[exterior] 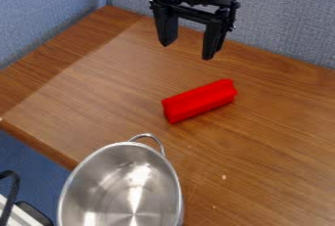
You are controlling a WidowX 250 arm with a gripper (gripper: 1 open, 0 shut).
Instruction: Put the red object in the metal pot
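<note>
The red object, a smooth bar with rounded edges, lies on the wooden table right of centre, its right end angled toward the back. The metal pot stands at the front, shiny and empty, with a small loop handle at its far rim. My gripper hangs above the back of the table, pointing down, its two black fingers spread apart with nothing between them. It is behind and above the red object, not touching it.
The wooden table ends in a front-left edge close to the pot. A blue-grey wall runs behind the table. A dark cable shows at the bottom left corner.
</note>
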